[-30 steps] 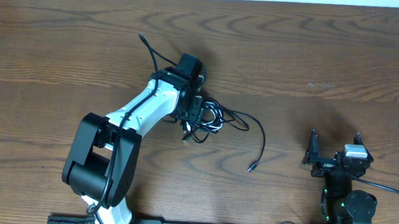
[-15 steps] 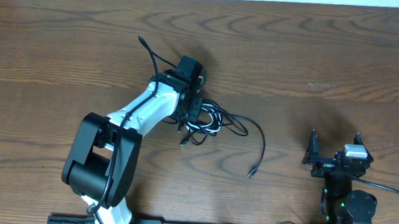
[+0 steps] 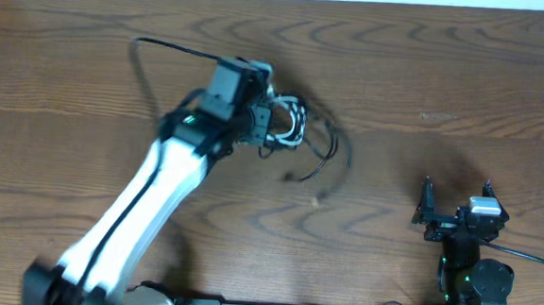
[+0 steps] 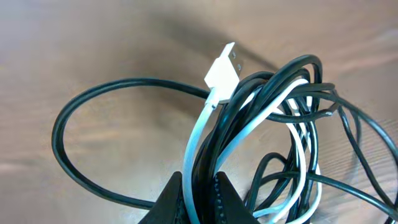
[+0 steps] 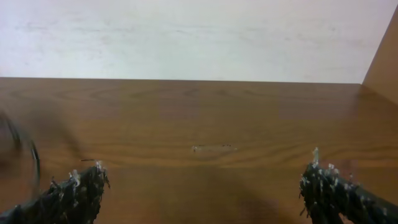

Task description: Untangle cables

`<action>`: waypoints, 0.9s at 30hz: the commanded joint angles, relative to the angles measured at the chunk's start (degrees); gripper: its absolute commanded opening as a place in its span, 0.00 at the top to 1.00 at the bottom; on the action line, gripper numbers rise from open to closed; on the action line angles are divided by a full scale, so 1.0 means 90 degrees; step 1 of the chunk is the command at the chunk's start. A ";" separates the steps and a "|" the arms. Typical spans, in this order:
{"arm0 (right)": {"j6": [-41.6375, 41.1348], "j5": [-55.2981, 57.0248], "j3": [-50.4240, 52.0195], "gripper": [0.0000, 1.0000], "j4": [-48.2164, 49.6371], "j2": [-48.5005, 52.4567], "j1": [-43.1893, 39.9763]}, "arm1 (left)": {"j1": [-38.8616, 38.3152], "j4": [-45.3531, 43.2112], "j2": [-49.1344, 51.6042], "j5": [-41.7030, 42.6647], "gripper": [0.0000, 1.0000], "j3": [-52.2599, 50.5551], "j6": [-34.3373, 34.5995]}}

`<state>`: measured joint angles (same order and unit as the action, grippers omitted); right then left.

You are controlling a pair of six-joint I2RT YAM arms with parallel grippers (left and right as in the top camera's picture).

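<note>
your left pincer (image 4: 199, 186) has snapped closed in the last second. it now grips the cables (image 4: 292, 81) low in the bundle, with several black strands and the white cable (image 4: 198, 140) squeezed together between its jaws. a second ago it stood part open over the tangle near the middle of the worktop (image 3: 429, 67). since then the arm has swung up and toward the far side, and the whole clump (image 3: 288, 123) has gone with it.

the black tail (image 3: 294, 178) that lay stretched out toward your right arm has been dragged in, and its end now sits just below the clump. in the left wrist view the white plug (image 4: 222, 65) sticks up out of the loops. the bundle looks lifted clear of the wood, though i cannot tell whether any trailing strand touches down.

your right pincer (image 5: 202, 193) has not stirred. its jaws stand wide apart and hold nothing, parked near the front edge and well apart from the cables.

so you have a firm hold, but nothing is separated yet. black and white are wound together as one lump, and the grab took many strands rather than one. judging from this, lifting alone won't loosen the knot. you likely need the right pincer to take one loose end, perhaps the white plug or the black tail, and draw it out against the left hold.
</note>
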<state>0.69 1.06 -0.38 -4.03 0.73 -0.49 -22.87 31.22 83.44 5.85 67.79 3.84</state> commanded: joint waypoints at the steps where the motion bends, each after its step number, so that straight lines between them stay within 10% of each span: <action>1: 0.0073 0.0032 0.0007 0.01 -0.0024 -0.0027 0.0102 | 0.0027 -0.0012 -0.0804 0.0015 0.93 0.0168 -0.0389; 27: -0.0155 -0.0160 0.0007 0.01 0.0495 -0.0027 0.0102 | 0.0024 -0.0529 -0.2863 0.0641 0.93 0.0168 -0.3281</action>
<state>2.02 1.50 -0.38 -2.83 0.73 -0.49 -22.87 27.90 60.14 9.78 68.18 -19.16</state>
